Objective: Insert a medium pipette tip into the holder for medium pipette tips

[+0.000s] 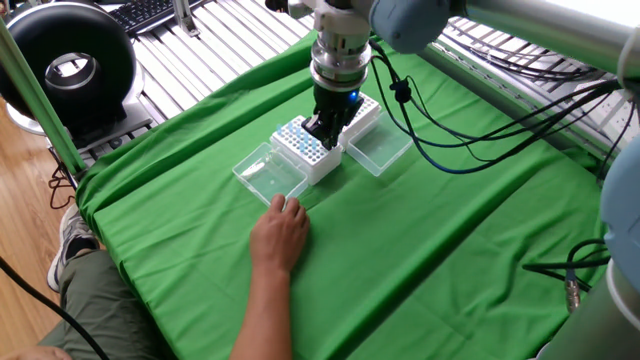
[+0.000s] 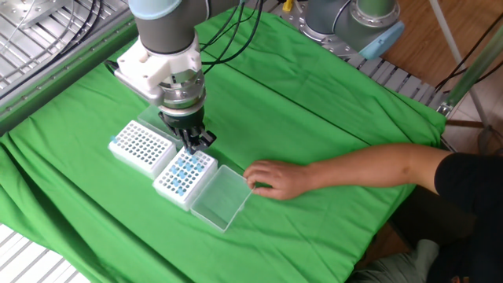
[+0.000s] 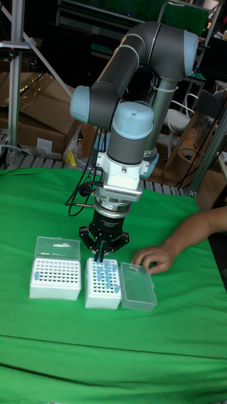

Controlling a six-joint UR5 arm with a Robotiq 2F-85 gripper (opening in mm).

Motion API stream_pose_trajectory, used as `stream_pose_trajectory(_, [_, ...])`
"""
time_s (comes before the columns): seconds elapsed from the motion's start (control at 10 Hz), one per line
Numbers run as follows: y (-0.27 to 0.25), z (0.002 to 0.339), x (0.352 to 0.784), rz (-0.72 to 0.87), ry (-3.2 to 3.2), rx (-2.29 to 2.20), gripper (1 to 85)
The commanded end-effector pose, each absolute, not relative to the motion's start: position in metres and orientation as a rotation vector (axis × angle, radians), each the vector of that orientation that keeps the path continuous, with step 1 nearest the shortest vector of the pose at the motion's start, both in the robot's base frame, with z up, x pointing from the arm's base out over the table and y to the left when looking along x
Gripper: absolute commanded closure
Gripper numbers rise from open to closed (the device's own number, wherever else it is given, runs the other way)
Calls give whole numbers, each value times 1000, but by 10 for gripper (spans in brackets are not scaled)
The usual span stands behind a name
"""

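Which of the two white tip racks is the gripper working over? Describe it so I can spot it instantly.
On the green cloth, two white tip racks sit side by side under the robot arm. The gripper hangs over the white rack with scattered blue tips, nearest the person's hand. Its clear lid lies open toward that hand; the other white rack shows a uniform grid.

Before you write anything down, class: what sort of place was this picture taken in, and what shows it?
Probably a robotics lab or workshop. A robot arm works over pipette tip racks on a green-draped table, cables trail across it, and cardboard boxes are stacked behind.
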State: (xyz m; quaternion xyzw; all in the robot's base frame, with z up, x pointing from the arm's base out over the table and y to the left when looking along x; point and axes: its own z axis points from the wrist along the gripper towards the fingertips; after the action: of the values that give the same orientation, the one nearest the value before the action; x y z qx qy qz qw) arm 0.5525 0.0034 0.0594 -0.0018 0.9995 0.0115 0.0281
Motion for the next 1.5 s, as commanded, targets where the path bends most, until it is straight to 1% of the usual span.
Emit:
stream_pose_trajectory(0.0, [5,63,556,38,3074,49,847])
stream_pose_trajectory(0.2, [4,73,553,-2,3101,67,847])
stream_pose_trajectory(0.4, [3,91,552,-22,3137,71,847])
stream_pose_trajectory(0.7, [2,138,556,-35,3214,55,847])
stream_pose_trajectory(0.9, [-4,158,562,-36,3225,6,847])
stream_pose_trajectory(1.2, [-42,164,598,-112,3141,-196,847])
stream_pose_trajectory(1.4, [-79,159,630,-152,3064,-365,847])
